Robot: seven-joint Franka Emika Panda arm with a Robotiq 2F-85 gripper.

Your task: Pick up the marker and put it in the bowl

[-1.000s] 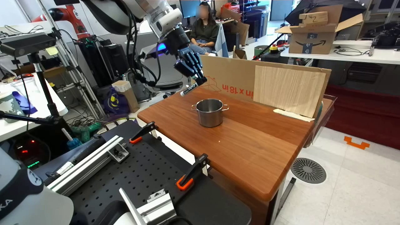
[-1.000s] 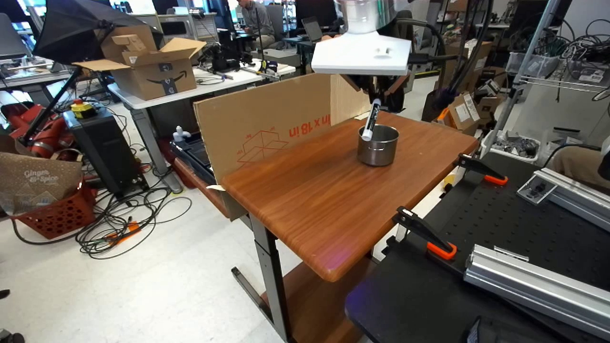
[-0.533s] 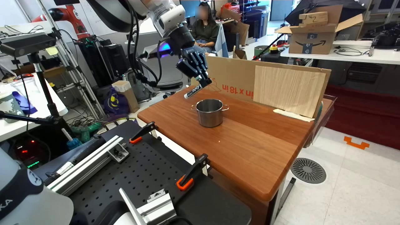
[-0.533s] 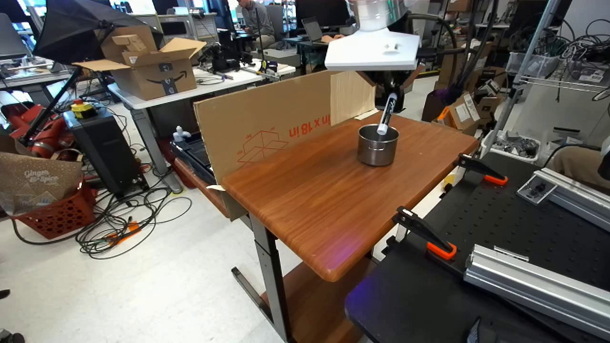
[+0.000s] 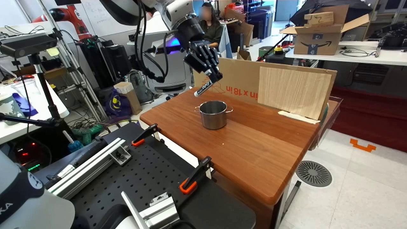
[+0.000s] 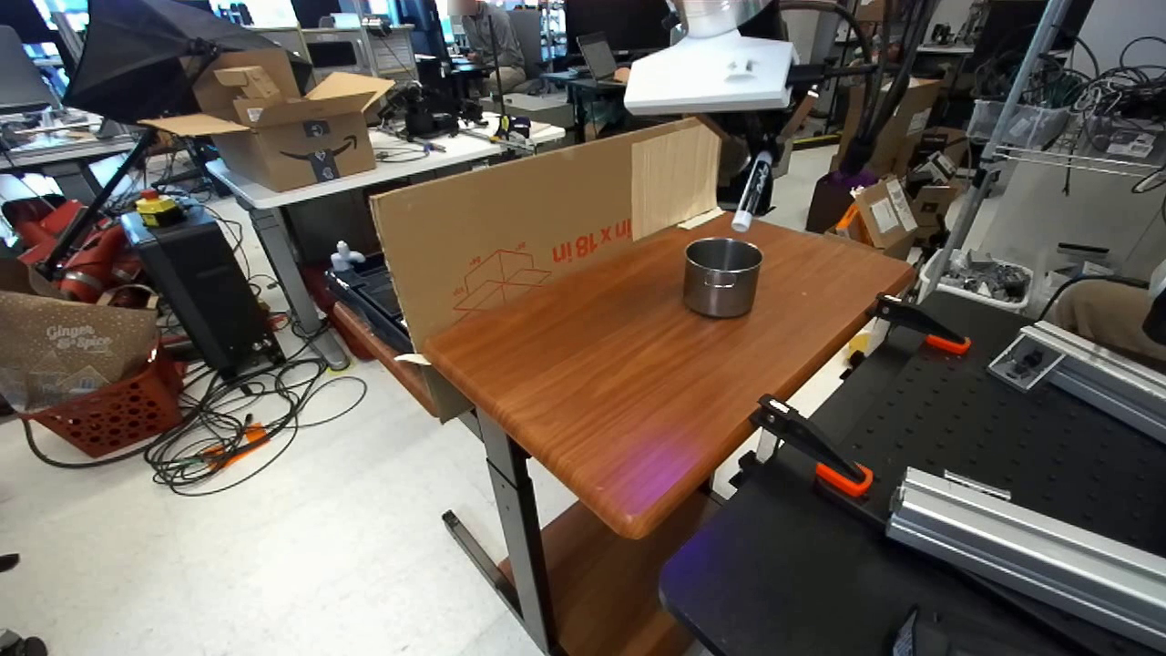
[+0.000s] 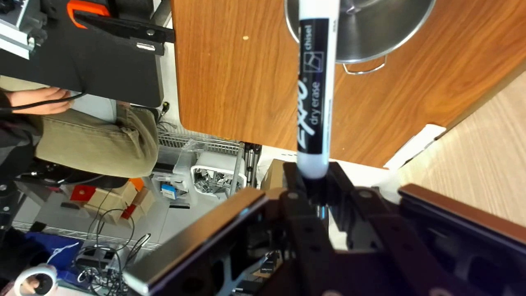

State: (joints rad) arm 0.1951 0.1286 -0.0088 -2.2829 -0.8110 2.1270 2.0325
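My gripper [image 5: 216,75] is shut on one end of the marker [image 5: 203,88], a black-and-white Expo pen. The marker slants down with its pale end lowest, in the air above the table. In an exterior view it is up and left of the bowl [image 5: 214,119]; in an exterior view its low end [image 6: 742,221] shows just above the far rim of the bowl [image 6: 720,292]. In the wrist view the marker [image 7: 314,82] rises from the fingertips [image 7: 315,179] and crosses in front of the bowl's edge [image 7: 382,33]. The marker's gripped end is hidden between the fingers.
The bowl stands on the brown wooden table [image 5: 254,143] and has two wire handles. A cardboard panel [image 5: 241,70] with a light wood sheet [image 5: 294,90] stands along the back edge. Black clamps [image 5: 197,173] with orange pads sit at the near edge.
My gripper has moved right with the marker in both exterior views and risen a little. In an exterior view the marker no longer overlaps the bowl. The bowl has not moved.
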